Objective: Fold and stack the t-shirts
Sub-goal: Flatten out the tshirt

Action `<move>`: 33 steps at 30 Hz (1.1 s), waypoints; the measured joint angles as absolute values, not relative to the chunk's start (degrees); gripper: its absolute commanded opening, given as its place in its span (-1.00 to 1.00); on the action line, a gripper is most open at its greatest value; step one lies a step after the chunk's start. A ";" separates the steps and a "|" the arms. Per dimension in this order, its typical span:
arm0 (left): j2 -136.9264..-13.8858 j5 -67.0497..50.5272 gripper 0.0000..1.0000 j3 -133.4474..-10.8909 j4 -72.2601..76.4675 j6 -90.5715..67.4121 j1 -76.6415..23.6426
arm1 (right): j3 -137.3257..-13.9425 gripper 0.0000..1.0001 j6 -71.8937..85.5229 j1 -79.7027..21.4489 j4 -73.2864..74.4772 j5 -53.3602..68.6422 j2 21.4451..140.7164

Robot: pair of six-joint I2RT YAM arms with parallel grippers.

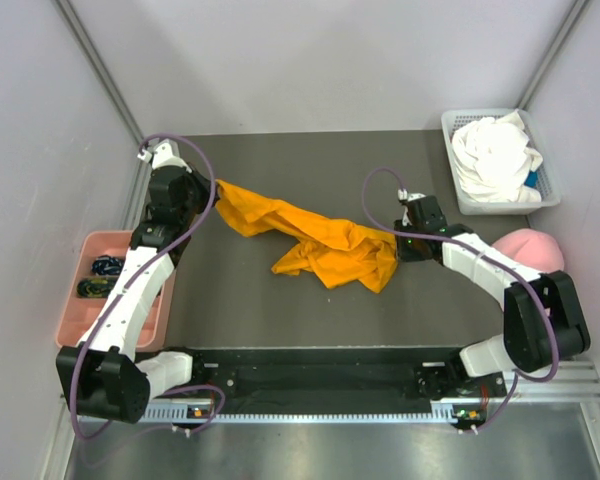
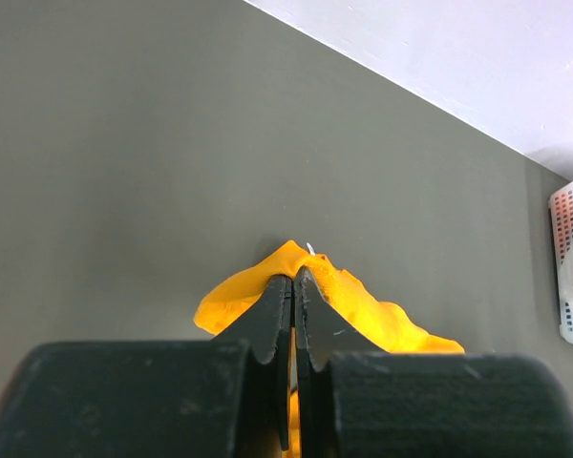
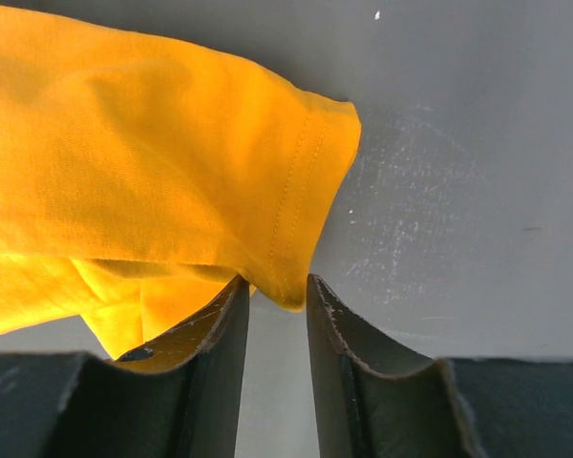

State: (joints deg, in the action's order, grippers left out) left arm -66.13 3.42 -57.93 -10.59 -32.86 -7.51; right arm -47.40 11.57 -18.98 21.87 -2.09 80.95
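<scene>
Two containers sat apart: a white basket (image 1: 510,207) beyond the right claw (image 3: 277,284) held the crumpled white t-shirt (image 1: 495,155), and a pink tray (image 1: 75,320) behind the left claw (image 2: 294,277) held small dark items (image 1: 100,275). The orange t-shirt (image 1: 325,245) stretched lengthwise between the claws. The left claw was clamped on one end, and the right claw's jaws stood slightly apart at a sleeve hem.

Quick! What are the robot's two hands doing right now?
Left gripper: shut on the orange t-shirt.
Right gripper: open, with the shirt's sleeve hem at its fingertips, not pinched yet.
</scene>
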 measured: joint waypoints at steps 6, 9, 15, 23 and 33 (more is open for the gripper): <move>-66.11 3.22 -1.00 -57.74 -10.57 -32.86 -7.20 | -47.81 -0.75 11.55 -18.98 21.76 -1.56 81.84; -66.11 3.22 -1.00 -57.54 -10.63 -32.88 -6.94 | -48.14 -0.93 11.53 -18.98 21.65 -1.41 82.32; -65.73 3.22 -1.00 -57.47 -10.76 -32.88 -6.52 | -48.14 -1.00 11.60 -18.98 21.65 -1.56 82.72; -64.90 3.49 -1.00 -57.45 -11.25 -32.51 -6.17 | -48.58 -1.00 12.73 -18.98 23.57 -3.31 79.85; -65.43 4.08 -0.99 -64.36 -15.14 -29.36 -6.09 | -64.79 -1.00 14.55 -18.98 30.24 -9.67 69.36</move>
